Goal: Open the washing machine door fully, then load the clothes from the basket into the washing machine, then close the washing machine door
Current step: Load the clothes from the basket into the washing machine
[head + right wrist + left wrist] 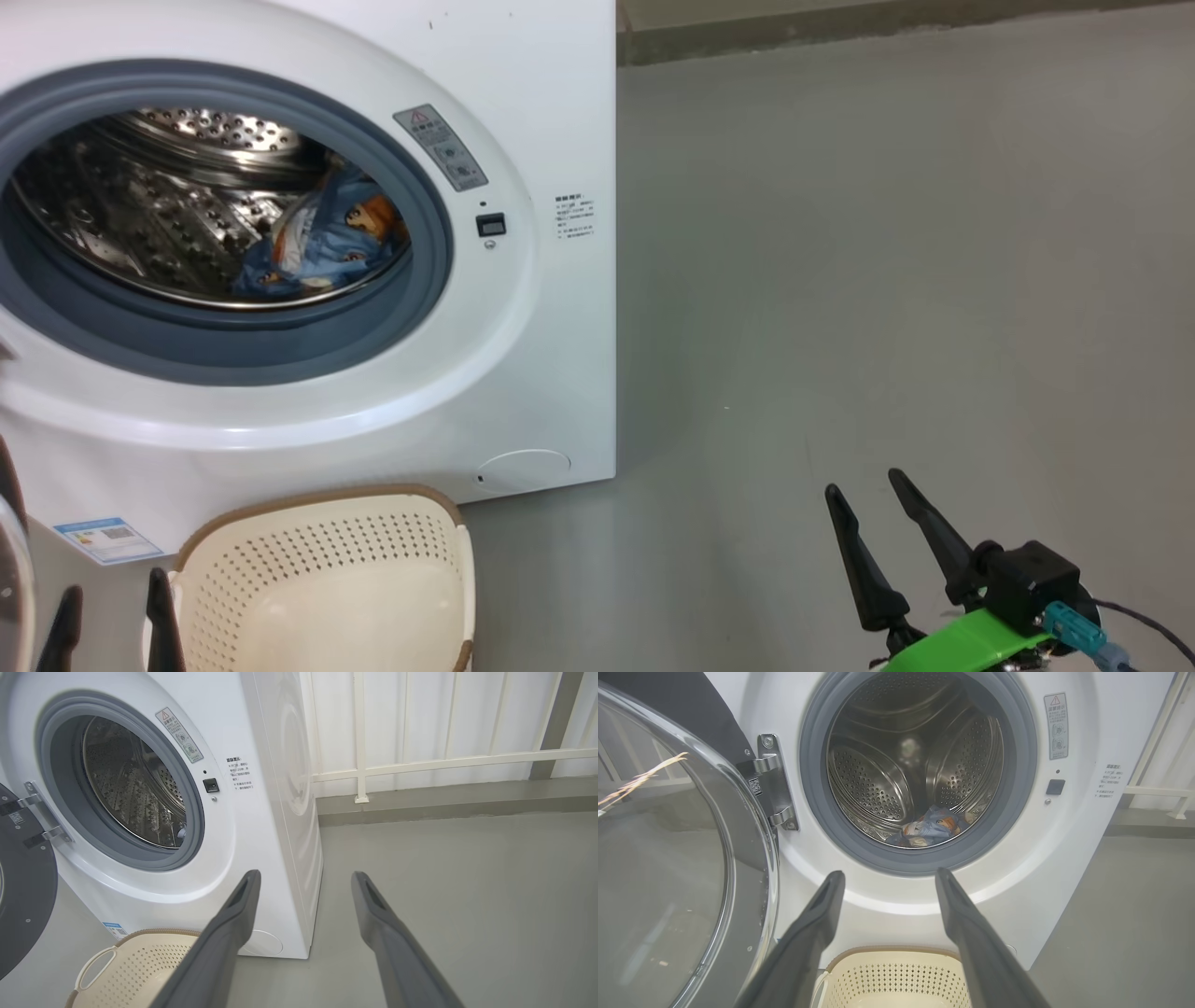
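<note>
Two of the three steps look done: the washing machine door (663, 858) hangs swung wide on its hinge (773, 784), and the clothes (322, 238) lie low in the steel drum (878, 779) of the washing machine (560, 112). What shows of the basket (308, 551), just in front of the machine on the floor (887, 280), holds nothing. The left jaws stand spread and empty, fingers (817, 924) pointing at the opening, with the door just beside them. The right jaws, likewise spread and empty, hover well off to the side over the floor. Closing is what's left, I judge. The left arm sits nearest and must get behind the door's outer edge and push it round until it latches.
</note>
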